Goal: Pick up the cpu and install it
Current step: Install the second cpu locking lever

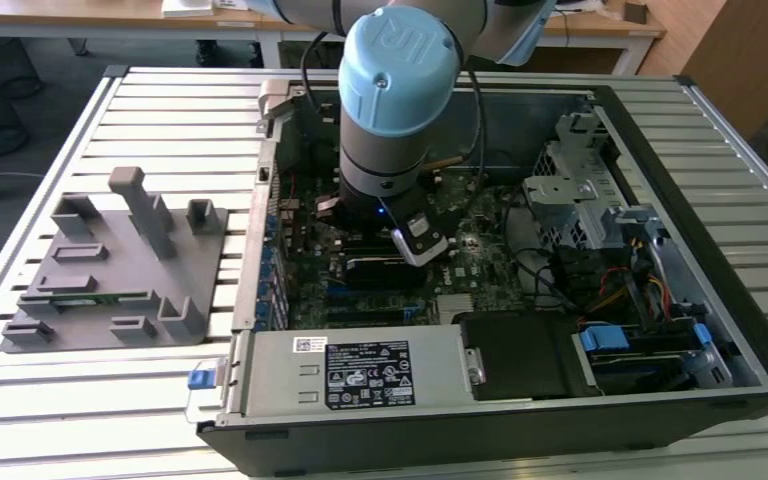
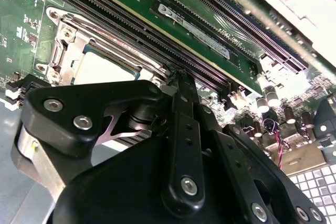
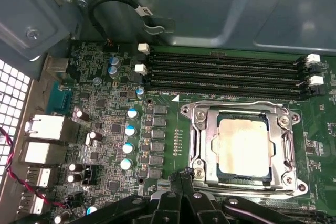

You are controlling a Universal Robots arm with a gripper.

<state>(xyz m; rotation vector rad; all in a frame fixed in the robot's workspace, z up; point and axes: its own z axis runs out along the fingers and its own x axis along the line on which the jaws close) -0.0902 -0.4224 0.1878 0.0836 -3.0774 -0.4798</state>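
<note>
- Lying flat, the cpu sits inside the socket frame on the motherboard, its pale metal top facing up.
- The gripper hangs just beside the frame's edge, fingertips drawn together with nothing between them and not touching the chip.
- Memory slots run along the frame's far side from the gripper.

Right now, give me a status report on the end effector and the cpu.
End effector low inside the computer case, beside the socket frame. Cpu seated in the socket, pale top showing. Nothing lying on the cpu.
</note>
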